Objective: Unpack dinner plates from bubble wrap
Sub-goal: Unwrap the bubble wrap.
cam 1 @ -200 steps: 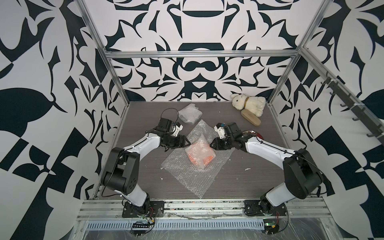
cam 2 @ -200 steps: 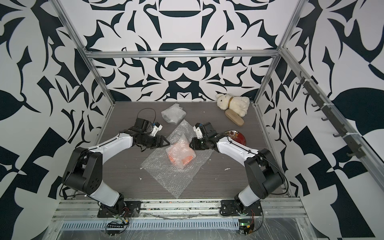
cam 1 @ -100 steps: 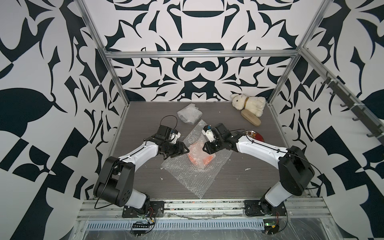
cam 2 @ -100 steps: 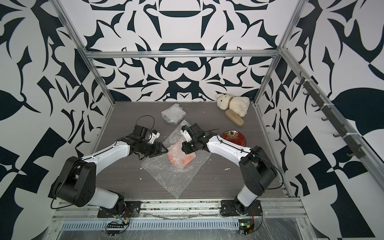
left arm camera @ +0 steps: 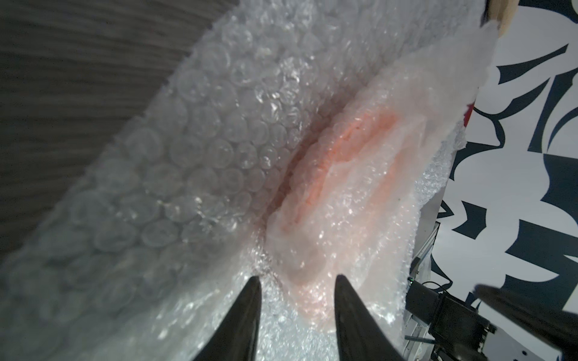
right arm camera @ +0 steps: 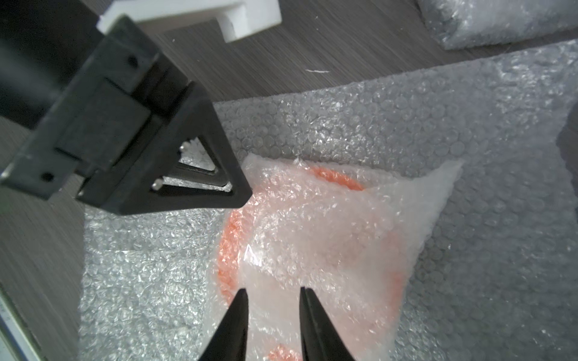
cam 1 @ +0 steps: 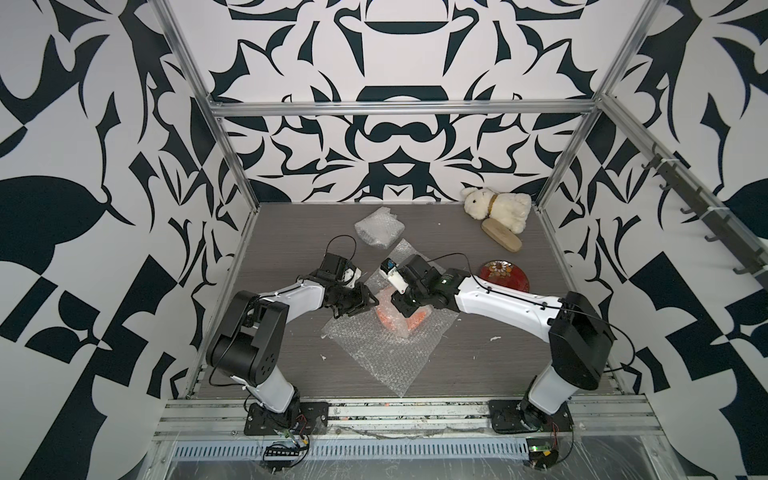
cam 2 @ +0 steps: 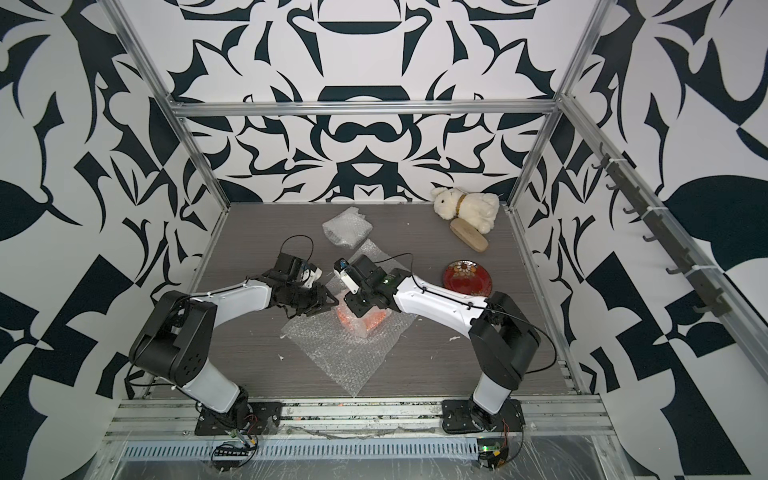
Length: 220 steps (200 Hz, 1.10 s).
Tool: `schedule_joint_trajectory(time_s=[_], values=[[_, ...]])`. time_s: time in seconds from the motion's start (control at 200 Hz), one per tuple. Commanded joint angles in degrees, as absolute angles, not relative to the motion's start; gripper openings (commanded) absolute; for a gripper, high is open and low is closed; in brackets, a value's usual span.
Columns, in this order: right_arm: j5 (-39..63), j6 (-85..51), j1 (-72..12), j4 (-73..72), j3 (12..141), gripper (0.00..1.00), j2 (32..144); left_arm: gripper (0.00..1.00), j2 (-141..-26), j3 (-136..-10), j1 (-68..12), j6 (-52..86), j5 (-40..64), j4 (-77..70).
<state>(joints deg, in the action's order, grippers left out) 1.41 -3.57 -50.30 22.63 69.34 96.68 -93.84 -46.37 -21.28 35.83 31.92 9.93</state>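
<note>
Mostly, bubble wrap (right arm camera: 344,237) hides the orange plate (right arm camera: 230,225).

Bubble wrap (left arm camera: 203,156) covers the orange plate (left arm camera: 353,150) on the counter (left arm camera: 62,78). The right gripper hangs over it, jaws apart.

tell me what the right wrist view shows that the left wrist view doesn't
Only the right wrist view: the left gripper seen from outside, its tip at the edge of the wrapped orange plate, and a second wrapped bundle further off on the table. Only the left wrist view: the black-and-white wall. Both: the bubble wrap with the orange plate glowing through its folded layers, the grey table, and each camera's own jaws standing apart over the wrap.
</note>
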Motion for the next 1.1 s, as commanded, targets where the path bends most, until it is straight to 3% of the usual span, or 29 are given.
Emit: schedule_joint_trajectory(time_s=[0.0, 0.655, 1.095], values=[[-0.7, -0.5, -51.4, 23.5, 71.8, 0.33, 97.5, 0.41, -95.2, -47.0, -21.2, 37.0, 31.2, 8.1], [-2.1, 1.3, -52.5, 29.4, 75.8, 0.34, 104.2, 0.39, -98.1, -47.9, -21.2, 35.6, 29.8, 9.0], [2.5, 0.3, -52.4, 30.6, 75.2, 0.33, 104.3, 0.40, -98.3, -48.3, -21.2, 35.2, 30.3, 9.4]])
